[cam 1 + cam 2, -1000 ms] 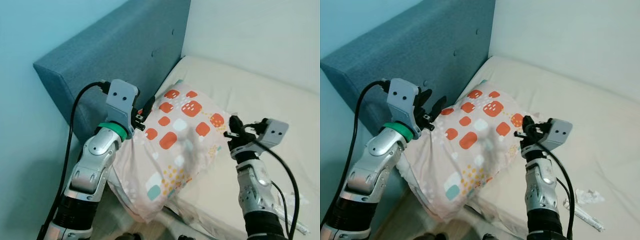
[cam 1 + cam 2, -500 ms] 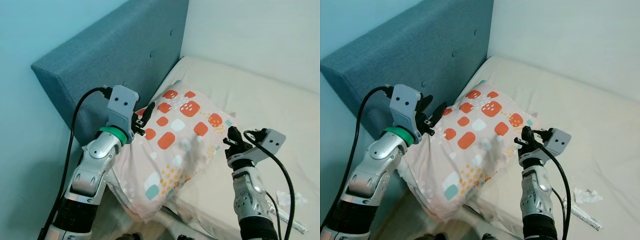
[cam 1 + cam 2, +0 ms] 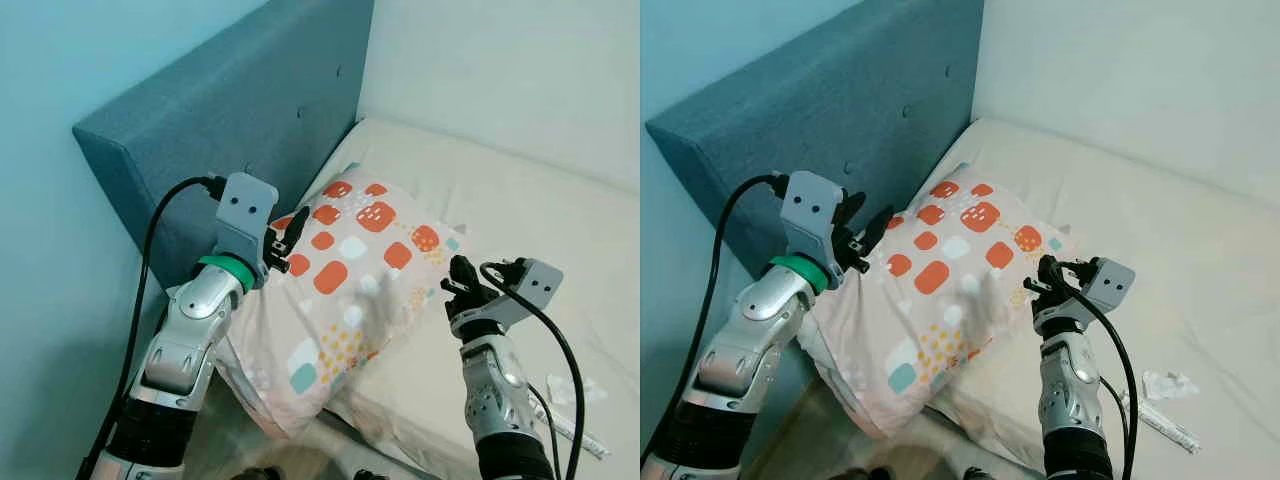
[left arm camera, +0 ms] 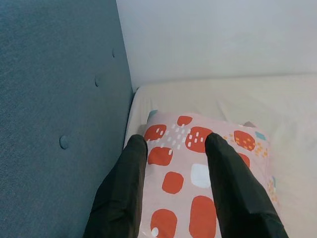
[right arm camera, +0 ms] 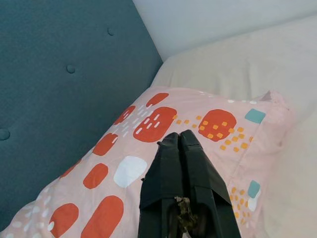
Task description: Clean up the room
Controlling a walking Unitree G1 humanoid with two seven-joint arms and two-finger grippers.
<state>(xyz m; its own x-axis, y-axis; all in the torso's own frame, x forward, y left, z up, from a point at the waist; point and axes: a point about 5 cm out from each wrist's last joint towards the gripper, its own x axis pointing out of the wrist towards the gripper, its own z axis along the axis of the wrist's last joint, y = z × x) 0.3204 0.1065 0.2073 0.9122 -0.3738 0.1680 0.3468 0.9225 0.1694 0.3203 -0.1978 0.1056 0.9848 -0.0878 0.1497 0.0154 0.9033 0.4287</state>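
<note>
With the pink pillow patterned in red and white squares (image 3: 350, 290) lying on the cream mattress (image 3: 520, 200) against the teal padded headboard (image 3: 240, 110), the left gripper (image 3: 285, 243), fingers apart, and the right gripper (image 3: 1046, 282), fingers pressed together, are hovering at its two ends, apparently placing it, and next it probably needs squaring up.

Pink pillow (image 3: 355, 285) with orange-red patches, flat on the mattress (image 3: 520, 200) beside the blue headboard (image 3: 250, 110).
</note>
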